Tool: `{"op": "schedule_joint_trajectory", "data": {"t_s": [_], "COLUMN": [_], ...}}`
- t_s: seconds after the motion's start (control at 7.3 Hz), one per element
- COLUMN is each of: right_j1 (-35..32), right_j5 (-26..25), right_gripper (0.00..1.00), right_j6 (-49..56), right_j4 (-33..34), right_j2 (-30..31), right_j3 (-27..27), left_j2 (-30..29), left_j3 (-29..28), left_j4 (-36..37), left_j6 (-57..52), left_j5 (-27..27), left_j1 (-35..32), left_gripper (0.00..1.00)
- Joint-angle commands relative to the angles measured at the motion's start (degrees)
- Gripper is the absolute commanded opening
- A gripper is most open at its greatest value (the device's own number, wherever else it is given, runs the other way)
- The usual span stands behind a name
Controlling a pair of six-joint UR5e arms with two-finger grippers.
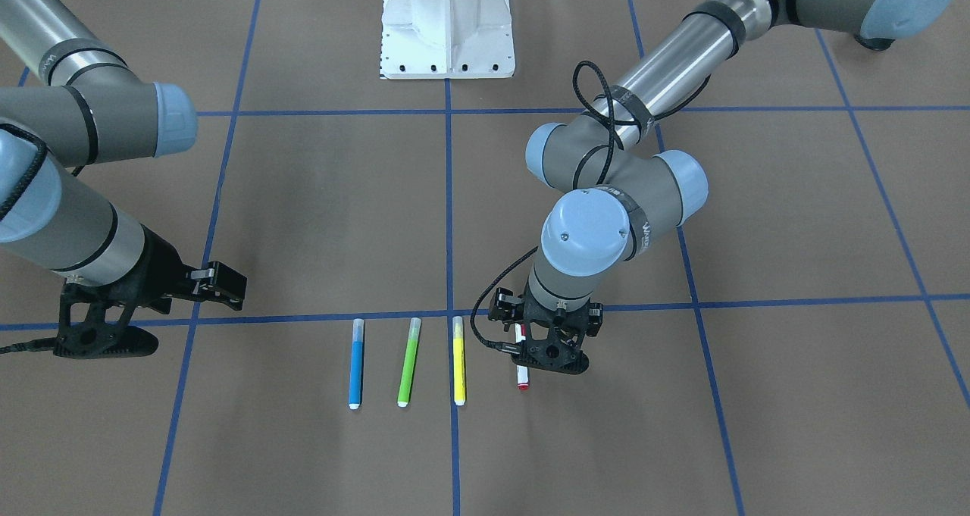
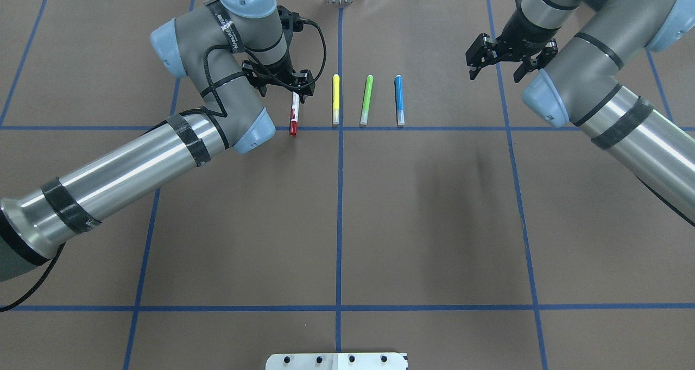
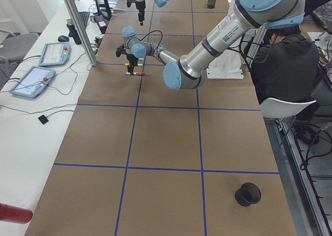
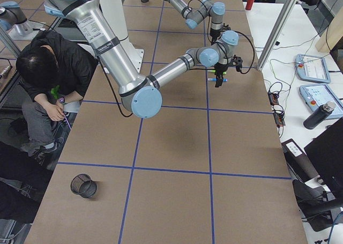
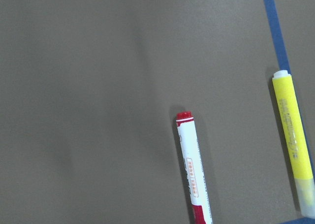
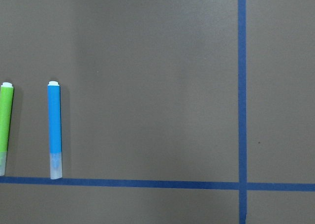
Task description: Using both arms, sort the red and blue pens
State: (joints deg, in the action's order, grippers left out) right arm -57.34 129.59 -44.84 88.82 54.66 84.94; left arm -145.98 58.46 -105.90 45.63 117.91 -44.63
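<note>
The red pen (image 2: 294,117), white-barrelled with a red cap, lies on the brown paper at the left end of a row of markers, and also shows in the left wrist view (image 5: 193,170). My left gripper (image 2: 283,85) hangs open just over its far end, low above the paper (image 1: 555,355). The blue pen (image 2: 399,101) lies at the row's other end (image 6: 54,130). My right gripper (image 2: 497,66) is open and empty, off to the blue pen's outer side and above the table (image 1: 167,311).
A yellow marker (image 2: 335,99) and a lime-green marker (image 2: 367,101) lie between the two pens. Black mesh cups stand near the table ends (image 3: 248,193) (image 4: 83,185). A seated person (image 3: 285,65) is beside the robot's white base (image 1: 447,23).
</note>
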Motion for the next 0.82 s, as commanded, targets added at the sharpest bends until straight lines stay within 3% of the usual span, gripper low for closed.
{"op": "schedule_joint_trajectory", "data": {"t_s": [0.0, 0.68], "right_j1": [1.53, 2.49], "right_j5": [-1.35, -1.44], "right_gripper": [1.00, 1.00], "right_j6": [-0.52, -1.57], "right_j4": [-0.14, -0.49], "right_j2": [-2.53, -3.95], "right_j3": [-3.02, -3.21], "left_j2": [-0.18, -0.62], "left_j3": [-1.24, -3.27], "left_j4": [-1.41, -3.26], "left_j6": [0.07, 2.78], "left_j5": [-0.40, -0.40], "left_j1": [0.42, 2.44], "left_gripper": [0.96, 0.84]}}
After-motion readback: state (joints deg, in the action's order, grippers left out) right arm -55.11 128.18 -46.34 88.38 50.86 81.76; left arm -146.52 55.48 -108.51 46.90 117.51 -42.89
